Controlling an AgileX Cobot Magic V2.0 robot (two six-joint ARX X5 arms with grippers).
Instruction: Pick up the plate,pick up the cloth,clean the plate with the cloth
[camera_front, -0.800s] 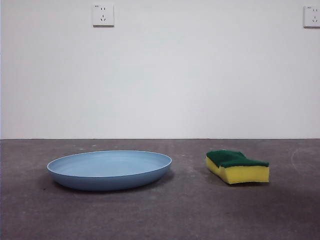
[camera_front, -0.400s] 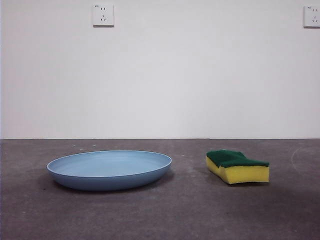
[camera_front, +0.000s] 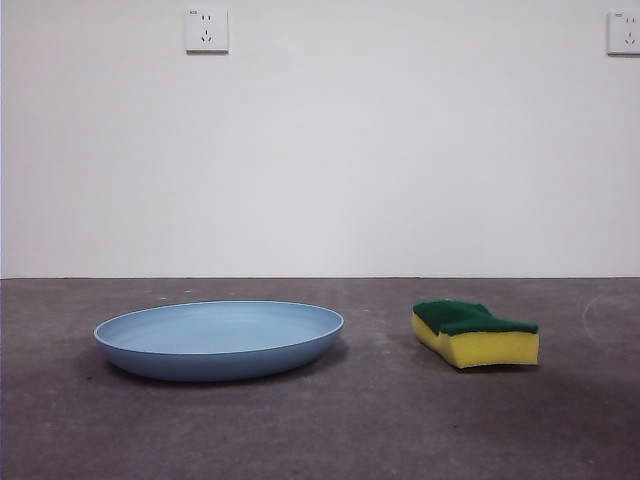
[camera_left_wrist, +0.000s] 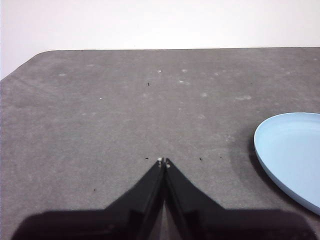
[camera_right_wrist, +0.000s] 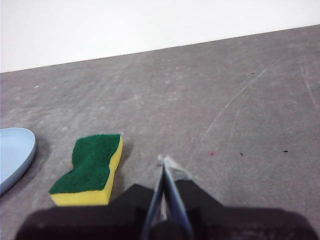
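Observation:
The light-blue plate (camera_front: 219, 338) lies flat on the dark table, left of centre in the front view. Its rim (camera_left_wrist: 290, 155) also shows in the left wrist view, off to one side of my left gripper (camera_left_wrist: 163, 161), which is shut with nothing in it. The cloth, a yellow sponge with a green scouring top (camera_front: 474, 332), rests on the table to the right of the plate. In the right wrist view the cloth (camera_right_wrist: 91, 169) lies beside my right gripper (camera_right_wrist: 164, 159), which is shut and empty. Neither arm appears in the front view.
The grey table (camera_front: 380, 420) runs back to a white wall carrying two sockets (camera_front: 206, 30). In the left wrist view the table's rounded far corner (camera_left_wrist: 42, 54) shows. A sliver of the plate (camera_right_wrist: 15, 157) sits at the edge of the right wrist view.

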